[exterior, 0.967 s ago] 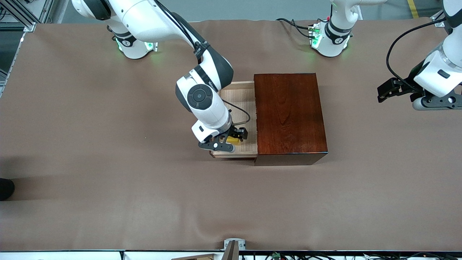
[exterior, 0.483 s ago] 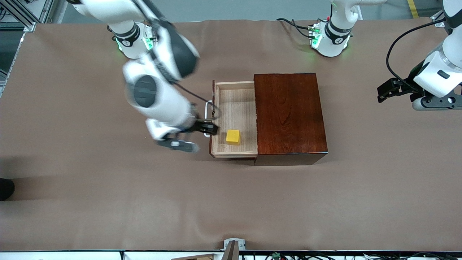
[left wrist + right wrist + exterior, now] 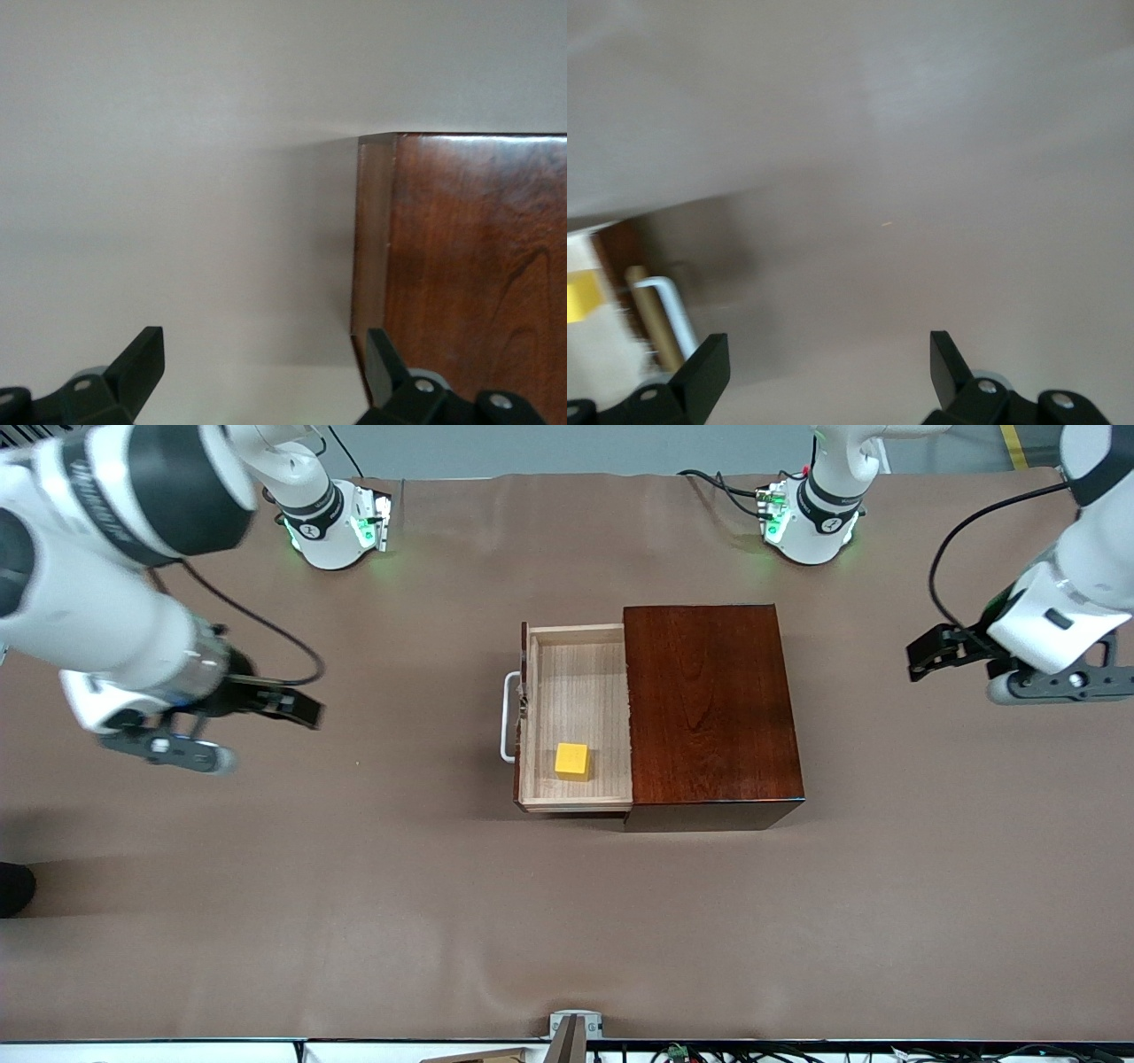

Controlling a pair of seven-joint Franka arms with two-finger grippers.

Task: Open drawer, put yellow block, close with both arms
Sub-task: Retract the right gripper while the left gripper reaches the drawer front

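Right gripper (image 3: 306, 710): up in the air over bare counter (image 3: 354, 886) toward the right arm's end, well apart from the box. Its fingers (image 3: 709, 372) stand spread wide and grasp nothing, as the right wrist view shows.
Right arm (image 3: 106, 576): sweeps in from its base at the counter's top edge, white shell and dark joint filling the corner of the front view.
Handle (image 3: 507, 717): the white bar sits on the drawer front, at 9 o'clock of the tray, with nothing touching it.
Drawer (image 3: 576, 655): pulled out of the box toward the right arm's end, its pale wood floor in full view.
Yellow block (image 3: 572, 761): here it is, lying in the drawer, in the part of the tray nearer the front camera, at about 5 o'clock from the tray's middle, free of both grippers.
Box (image 3: 709, 708): dark glossy wood, standing mid-counter at 3 o'clock of the open tray.
Left gripper (image 3: 926, 657): hangs over the counter toward the left arm's end, just off the box's end wall (image 3: 469, 266). Its fingers (image 3: 146, 363) are released, holding nothing.
Left arm (image 3: 1063, 602): starts moving toward the box.
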